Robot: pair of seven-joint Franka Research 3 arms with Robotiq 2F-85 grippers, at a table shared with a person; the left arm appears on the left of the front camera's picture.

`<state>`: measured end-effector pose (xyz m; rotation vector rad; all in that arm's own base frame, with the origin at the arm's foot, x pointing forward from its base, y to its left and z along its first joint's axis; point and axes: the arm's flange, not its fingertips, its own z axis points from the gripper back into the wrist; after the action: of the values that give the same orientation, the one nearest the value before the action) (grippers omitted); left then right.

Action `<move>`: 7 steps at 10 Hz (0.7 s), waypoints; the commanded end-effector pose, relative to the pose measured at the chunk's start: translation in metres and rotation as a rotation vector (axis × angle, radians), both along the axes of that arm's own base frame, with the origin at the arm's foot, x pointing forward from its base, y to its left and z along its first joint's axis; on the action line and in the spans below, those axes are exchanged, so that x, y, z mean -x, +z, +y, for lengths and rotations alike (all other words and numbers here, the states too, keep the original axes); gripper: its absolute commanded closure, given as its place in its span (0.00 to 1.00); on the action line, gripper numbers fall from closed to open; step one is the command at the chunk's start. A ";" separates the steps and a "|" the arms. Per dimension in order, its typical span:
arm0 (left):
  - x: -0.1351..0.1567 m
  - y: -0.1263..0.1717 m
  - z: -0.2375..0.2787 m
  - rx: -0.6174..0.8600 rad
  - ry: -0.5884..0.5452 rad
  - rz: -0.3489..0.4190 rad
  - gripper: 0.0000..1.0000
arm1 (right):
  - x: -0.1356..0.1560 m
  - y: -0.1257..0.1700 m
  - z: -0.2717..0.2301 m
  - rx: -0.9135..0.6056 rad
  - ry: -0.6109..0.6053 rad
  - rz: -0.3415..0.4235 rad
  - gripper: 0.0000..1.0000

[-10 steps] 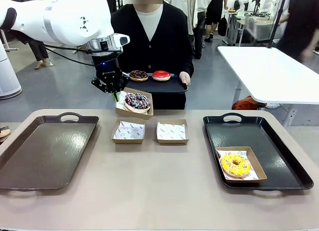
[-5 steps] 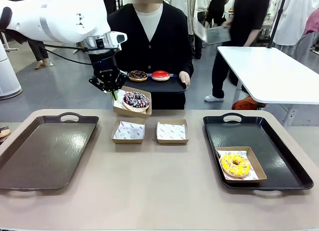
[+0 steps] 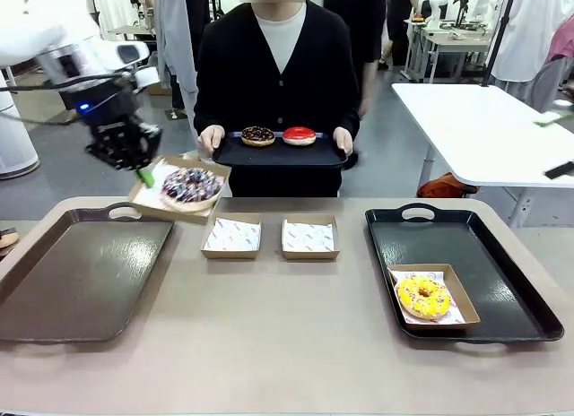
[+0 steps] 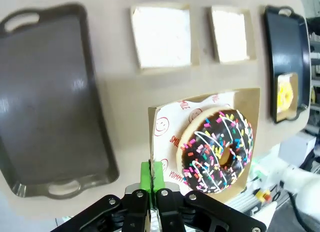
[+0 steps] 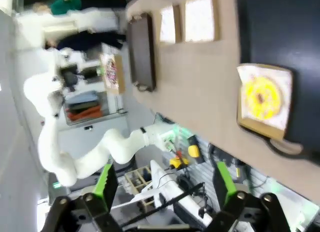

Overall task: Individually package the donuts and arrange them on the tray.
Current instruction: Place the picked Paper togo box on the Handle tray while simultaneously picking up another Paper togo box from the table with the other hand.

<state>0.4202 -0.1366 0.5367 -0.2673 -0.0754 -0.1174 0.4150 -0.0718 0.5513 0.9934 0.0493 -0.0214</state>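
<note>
Over the left tray's (image 3: 81,281) 1 o'clock corner, the left gripper (image 3: 143,176) clamps a box's (image 3: 148,197) 9 o'clock edge, donut (image 3: 191,185) aboard; the right gripper (image 5: 165,169) stands apart.

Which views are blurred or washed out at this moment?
Front view: moving arms and held box blurred, the rest sharp, with sheen on the left tray. Left wrist view: sprinkled donut crisp, the empty boxes' liners blown white. Right wrist view: soft all over, yellow donut smeared.
</note>
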 end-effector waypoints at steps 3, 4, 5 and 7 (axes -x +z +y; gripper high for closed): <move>0.056 -0.024 0.060 -0.002 0.037 0.007 0.99 | -0.034 -0.023 0.132 0.230 -0.005 -0.063 0.00; 0.063 -0.026 0.075 -0.025 0.064 0.011 0.99 | -0.039 -0.030 0.160 0.267 -0.006 -0.077 0.00; 0.065 -0.030 0.086 -0.046 0.087 0.012 0.99 | -0.044 -0.040 0.180 0.305 -0.009 -0.087 0.00; 0.068 -0.041 0.105 -0.070 0.129 0.031 0.99 | -0.048 -0.062 0.214 0.379 -0.004 -0.125 0.00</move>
<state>0.3551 -0.0381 0.4997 -0.2086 -0.0641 0.0046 0.4608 0.1356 0.4985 0.6678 -0.0606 0.0538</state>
